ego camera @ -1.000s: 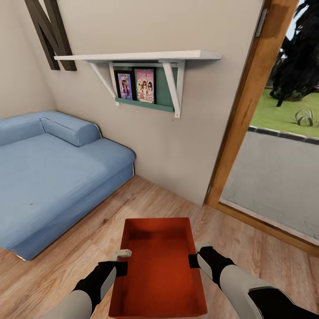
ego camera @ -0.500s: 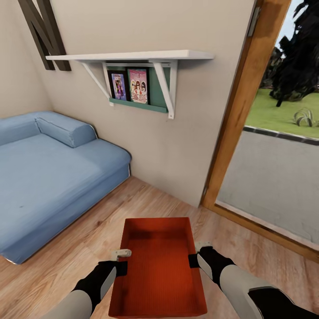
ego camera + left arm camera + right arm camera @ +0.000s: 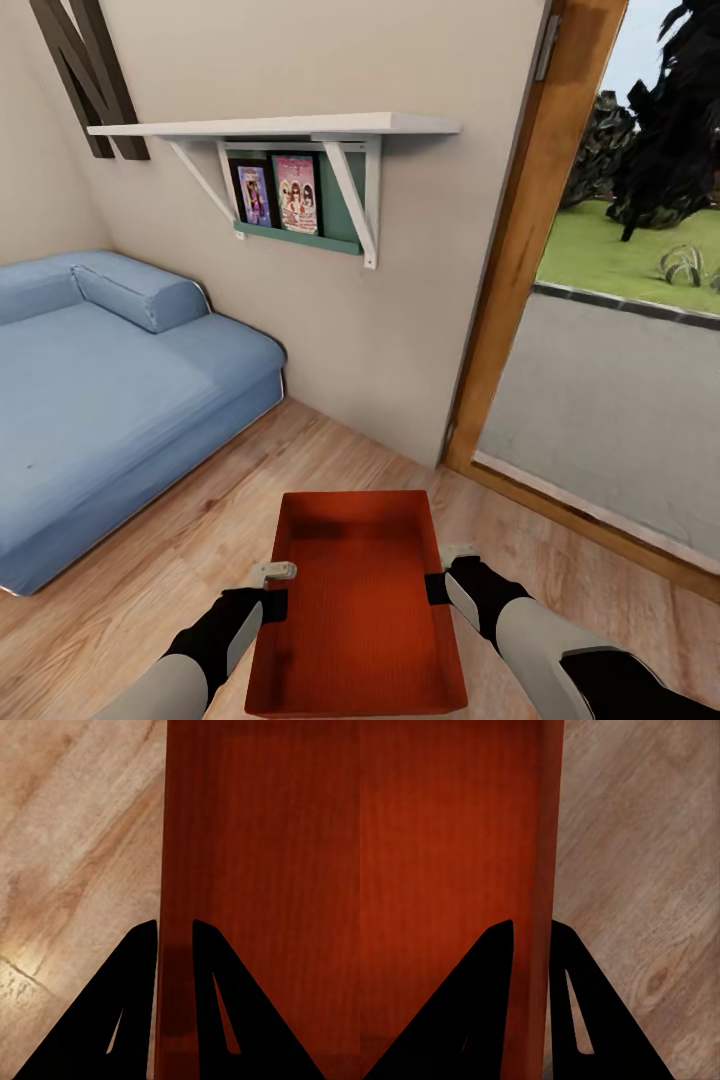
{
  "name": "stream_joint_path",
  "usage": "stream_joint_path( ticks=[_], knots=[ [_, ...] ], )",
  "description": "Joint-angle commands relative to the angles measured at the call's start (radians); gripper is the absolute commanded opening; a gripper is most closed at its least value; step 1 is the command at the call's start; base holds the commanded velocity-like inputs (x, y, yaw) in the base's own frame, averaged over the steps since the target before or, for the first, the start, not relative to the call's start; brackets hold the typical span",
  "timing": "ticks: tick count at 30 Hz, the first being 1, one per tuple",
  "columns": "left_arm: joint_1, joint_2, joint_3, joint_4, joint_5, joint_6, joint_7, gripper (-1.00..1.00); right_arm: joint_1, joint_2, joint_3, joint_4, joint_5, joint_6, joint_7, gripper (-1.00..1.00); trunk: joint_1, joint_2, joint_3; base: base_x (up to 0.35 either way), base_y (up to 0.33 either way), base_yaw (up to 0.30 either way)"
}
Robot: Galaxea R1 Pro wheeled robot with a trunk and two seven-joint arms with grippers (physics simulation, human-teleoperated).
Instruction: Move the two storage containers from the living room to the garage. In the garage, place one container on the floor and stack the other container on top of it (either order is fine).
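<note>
I carry one storage container [image 3: 358, 600] level above the wood floor [image 3: 180, 560], my left end effector [image 3: 272, 590] and right end effector [image 3: 440, 572] each pinching a side wall. Passing the doorway [image 3: 600, 380], I should keep both grips even and turn slowly.

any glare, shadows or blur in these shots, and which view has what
Head view: soft even light, storage container sharp, faint shade along its far inner wall. Left wrist view: bright glare patch on the wood floor, left hand fingers black silhouettes. Right wrist view: right hand likewise dark, floor evenly lit, slightly soft.
</note>
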Motion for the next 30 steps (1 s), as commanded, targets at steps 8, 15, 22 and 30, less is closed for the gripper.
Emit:
stream_joint_path(
  ticks=[8,15,22,30],
  knots=[
    [-0.001,0.000,0.004,-0.006,-0.014,-0.003,0.009,-1.00,0.000,-0.012,0.023,0.002,0.021,0.009,-0.013,-1.00,-0.015,0.028,0.012,0.000,-0.004,0.000],
    [-0.001,0.000,0.004,-0.006,-0.013,-0.003,0.009,-1.00,0.000,-0.012,0.023,0.003,0.021,-0.021,-0.013,-1.00,-0.042,0.077,0.034,0.000,0.000,0.000],
    [-0.001,0.000,0.004,-0.006,-0.013,-0.003,0.009,-1.00,0.000,-0.013,0.023,0.003,0.021,-0.026,-0.013,-1.00,-0.042,0.077,0.034,0.000,0.000,0.000],
    [-0.001,0.000,0.004,-0.006,-0.013,-0.003,0.009,-1.00,0.000,-0.013,0.023,0.003,0.021,-0.027,-0.013,-1.00,-0.042,0.077,0.034,-0.108,-0.043,0.000]
  ],
)
